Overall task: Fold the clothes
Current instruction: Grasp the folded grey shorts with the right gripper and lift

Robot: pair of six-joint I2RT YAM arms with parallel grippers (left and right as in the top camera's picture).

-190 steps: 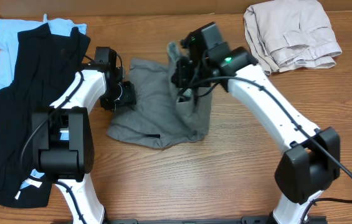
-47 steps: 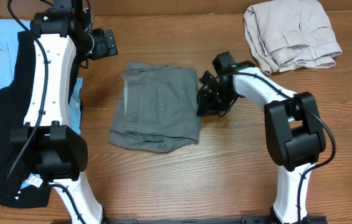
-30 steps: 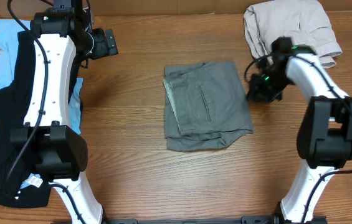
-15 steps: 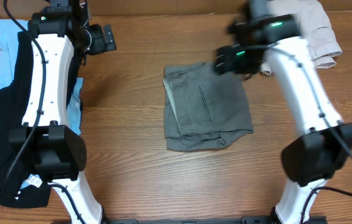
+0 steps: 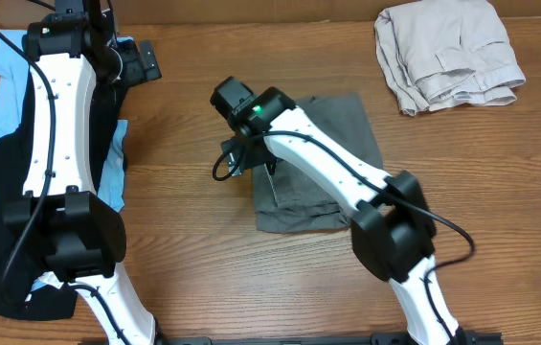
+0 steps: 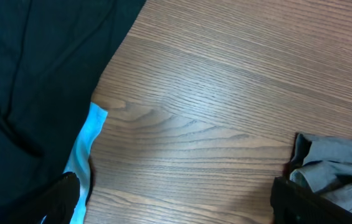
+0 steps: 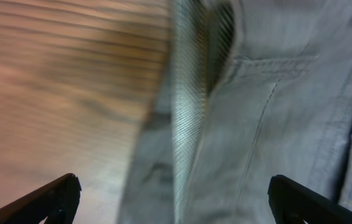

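The grey shorts (image 5: 345,129) lie folded into a compact block in the middle of the table (image 5: 251,278). The right gripper (image 7: 174,200) hangs over the block's left edge with its fingers spread wide and nothing between them. The risk I see is at that edge. If the fingers pinch only the top layer, the fold could peel open, and a sideways pull could drag the whole block out of square.

From overhead the right arm (image 5: 318,158) covers that edge. Its own blurred wrist view shows the striped lining (image 7: 188,124) exposed there. Far left of the shorts, the left gripper (image 6: 179,199) is also spread and empty, above bare wood beside a black garment (image 5: 7,192) and pale blue cloth (image 5: 7,62). Only the overhead view shows the beige trousers (image 5: 447,53), folded beyond the shorts' upper right.
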